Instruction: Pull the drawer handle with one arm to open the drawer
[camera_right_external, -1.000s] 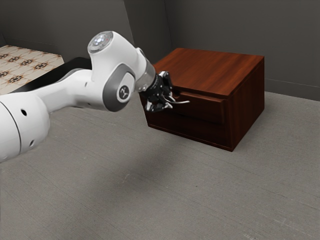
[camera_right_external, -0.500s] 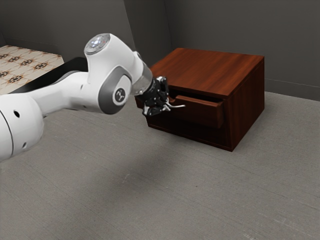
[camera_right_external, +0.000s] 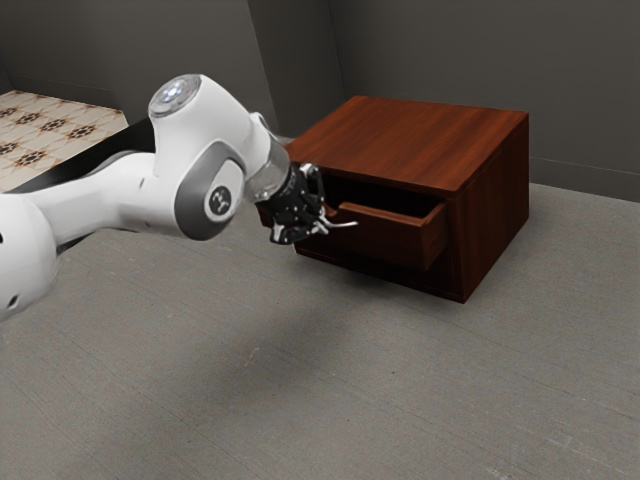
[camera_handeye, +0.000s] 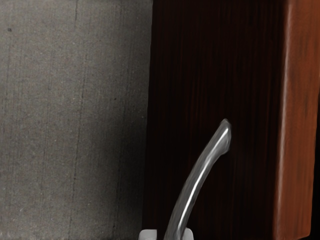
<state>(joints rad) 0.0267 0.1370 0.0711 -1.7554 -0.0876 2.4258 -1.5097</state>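
The drawer has slid further out of the reddish-brown cabinet at mid-frame; its inside is lost in shadow. The gripper clamps its curved silver handle, one end hidden between the jaws.

Grey floor with a dark wooden cabinet directly on it.

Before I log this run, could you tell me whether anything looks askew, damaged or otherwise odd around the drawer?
Nothing stands out. The drawer sits partly out of the cabinet, level and square, and the gripper is closed on its handle, which looks intact.
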